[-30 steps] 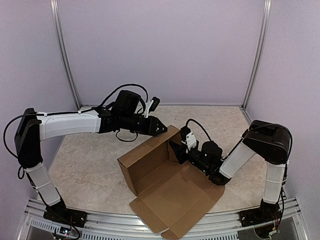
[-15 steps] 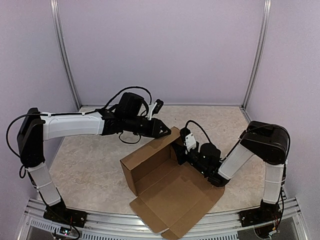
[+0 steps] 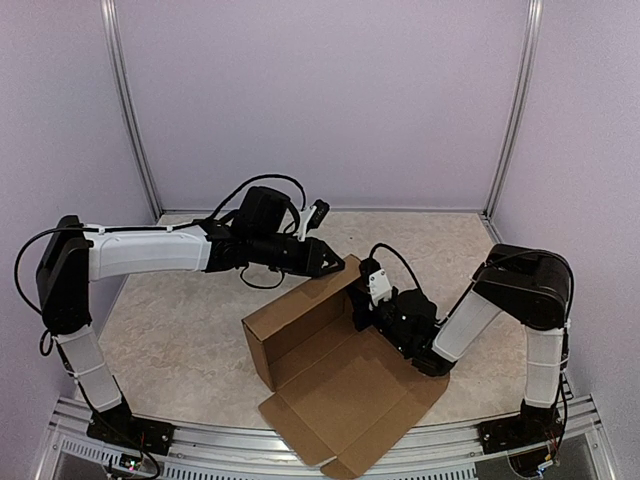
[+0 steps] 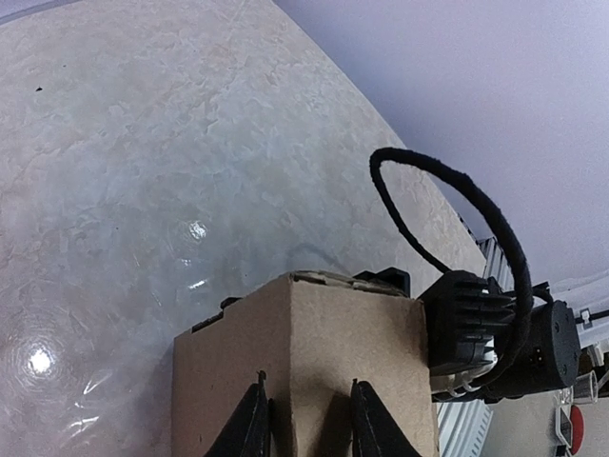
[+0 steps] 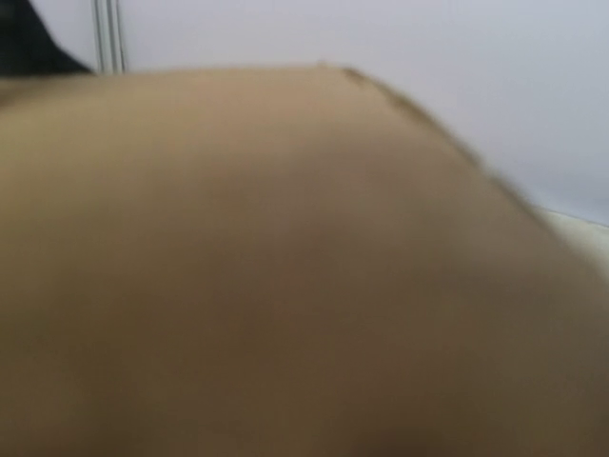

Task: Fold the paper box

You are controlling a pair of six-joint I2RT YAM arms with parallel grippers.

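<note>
The right gripper [image 3: 358,306] sat low against the right end of the paper box [image 3: 330,380]. Its fingertips were hidden behind the cardboard, so I cannot tell whether its jaws were apart or closed. Its own camera gave only a blurred brown surface, very close and filling nearly the whole frame; its fingers did not show there.

A little farther from the bases, the left gripper [image 4: 306,383] met the top edge of the upright back wall, at the corner just beside the right gripper. Its two fingers [image 4: 253,421] stood a little apart, with cardboard between and behind them. Whether they pinched it or only touched it, the pictures did not show.

The box lay on the table [image 3: 170,320], below and between both tools. On the side toward the bases a wide panel with small flaps lay flat. Behind it the back wall and the left side wall stood upright, plain brown.

Only the left wrist view showed the corner from close. Two faces met at one edge there, and just beyond them was the right arm [image 4: 466,324] with a looped cable [image 4: 476,209]. Only the top view showed the whole sheet.
</note>
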